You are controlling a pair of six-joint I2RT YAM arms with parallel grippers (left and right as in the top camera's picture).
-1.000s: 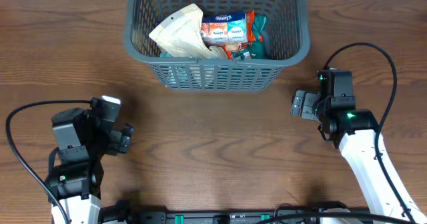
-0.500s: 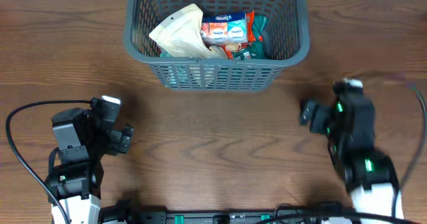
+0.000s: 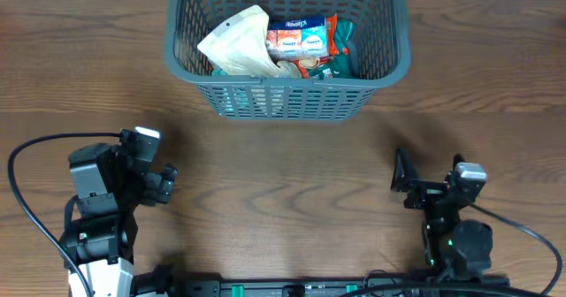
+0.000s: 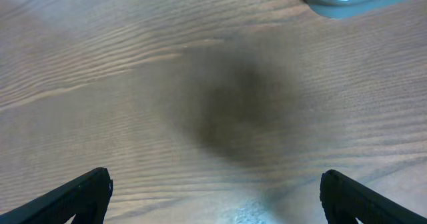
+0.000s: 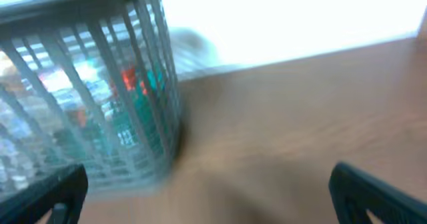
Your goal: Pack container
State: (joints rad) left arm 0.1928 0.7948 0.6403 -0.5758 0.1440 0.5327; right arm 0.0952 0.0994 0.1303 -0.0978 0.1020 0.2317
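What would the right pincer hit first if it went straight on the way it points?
Probably the grey basket: its corner fills the left of the blurred wrist view, in line with one finger of the right pincer. The centre line runs over bare table, so depth is unclear.

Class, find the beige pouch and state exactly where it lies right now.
Overhead view, top centre: the beige pouch lies inside the basket, in its left half, against the blue-and-white tissue pack on its right.

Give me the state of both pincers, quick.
Left pincer: open, holding nothing.
Right pincer: open, holding nothing.
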